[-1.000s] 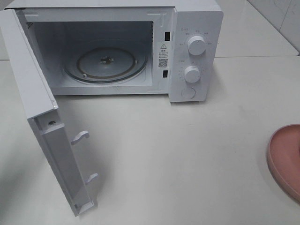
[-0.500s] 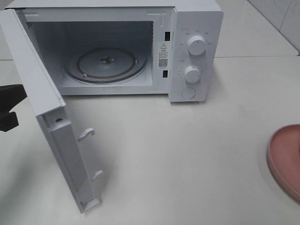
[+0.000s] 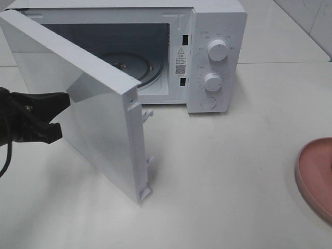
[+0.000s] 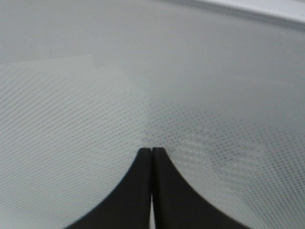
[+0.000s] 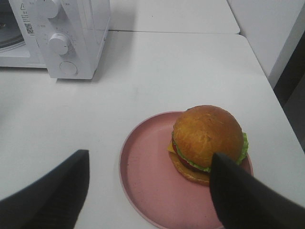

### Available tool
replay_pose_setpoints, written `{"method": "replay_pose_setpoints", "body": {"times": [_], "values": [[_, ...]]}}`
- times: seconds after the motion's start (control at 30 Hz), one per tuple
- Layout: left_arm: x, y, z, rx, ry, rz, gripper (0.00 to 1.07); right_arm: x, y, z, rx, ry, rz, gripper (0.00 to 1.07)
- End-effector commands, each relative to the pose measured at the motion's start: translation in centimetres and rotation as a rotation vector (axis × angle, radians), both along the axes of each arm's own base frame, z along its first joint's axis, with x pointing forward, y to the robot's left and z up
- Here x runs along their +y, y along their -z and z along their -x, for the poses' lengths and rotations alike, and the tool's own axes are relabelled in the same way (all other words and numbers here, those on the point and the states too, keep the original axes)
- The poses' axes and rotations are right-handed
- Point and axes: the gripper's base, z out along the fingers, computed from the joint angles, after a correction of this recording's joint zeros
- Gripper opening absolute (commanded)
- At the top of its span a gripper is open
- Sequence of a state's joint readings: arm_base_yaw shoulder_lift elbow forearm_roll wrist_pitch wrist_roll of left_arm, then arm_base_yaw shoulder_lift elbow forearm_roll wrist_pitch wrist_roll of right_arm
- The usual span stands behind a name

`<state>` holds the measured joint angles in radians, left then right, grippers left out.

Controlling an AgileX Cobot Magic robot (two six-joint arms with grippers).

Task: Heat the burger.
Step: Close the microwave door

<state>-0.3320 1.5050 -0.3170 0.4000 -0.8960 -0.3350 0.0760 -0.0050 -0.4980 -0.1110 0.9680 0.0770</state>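
Observation:
The burger sits on the right side of a pink plate, seen in the right wrist view. My right gripper hovers open over the plate, one finger on each side, touching nothing. In the high view only the plate's edge shows at the far right, and the burger is out of frame. The white microwave stands at the back with its door half open. My left gripper is shut, its tips against the door's outer face.
Part of the glass turntable shows inside the microwave behind the door. Two knobs and a button are on its right panel. The microwave's panel also appears in the right wrist view. The table's edge runs right of the plate.
The microwave door has swung from wide open to about half shut. My left gripper came in from the left and now presses on the door's outer face. The plate has not moved.

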Motion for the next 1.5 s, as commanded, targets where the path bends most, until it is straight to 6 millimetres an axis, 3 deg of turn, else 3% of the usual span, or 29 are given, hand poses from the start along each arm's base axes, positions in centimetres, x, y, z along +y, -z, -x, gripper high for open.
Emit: {"method": "replay_pose_setpoints", "body": {"times": [0.03, 0.4, 0.47, 0.57, 0.63, 0.83, 0.9, 1.5], "values": [[-1.4, -0.7, -0.8, -0.025, 0.010, 0.034, 0.00, 0.0, 0.1, 0.3, -0.028, -0.001, 0.014, 0.67], [-4.6, -0.8, -2.9, -0.019, -0.037, 0.076, 0.00, 0.0, 0.1, 0.3, -0.028, -0.001, 0.014, 0.67], [-6.5, -0.9, -3.5, -0.033, -0.045, 0.084, 0.00, 0.0, 0.1, 0.3, -0.028, -0.001, 0.014, 0.67], [-6.9, -0.9, -3.7, -0.037, -0.044, 0.083, 0.00, 0.0, 0.1, 0.3, -0.028, -0.001, 0.014, 0.67], [-8.7, -0.5, -4.5, -0.026, -0.056, 0.101, 0.00, 0.0, 0.1, 0.3, -0.028, -0.001, 0.014, 0.67], [-10.3, 0.0, -5.3, -0.012, -0.064, 0.120, 0.00, 0.0, 0.1, 0.3, -0.028, -0.001, 0.014, 0.67], [-11.6, 0.1, -6.4, 0.001, -0.060, 0.119, 0.00, 0.0, 0.1, 0.3, -0.028, -0.001, 0.014, 0.67], [-14.7, 0.4, -11.4, 0.002, -0.150, 0.161, 0.00, 0.0, 0.1, 0.3, -0.028, -0.001, 0.014, 0.67]]}}
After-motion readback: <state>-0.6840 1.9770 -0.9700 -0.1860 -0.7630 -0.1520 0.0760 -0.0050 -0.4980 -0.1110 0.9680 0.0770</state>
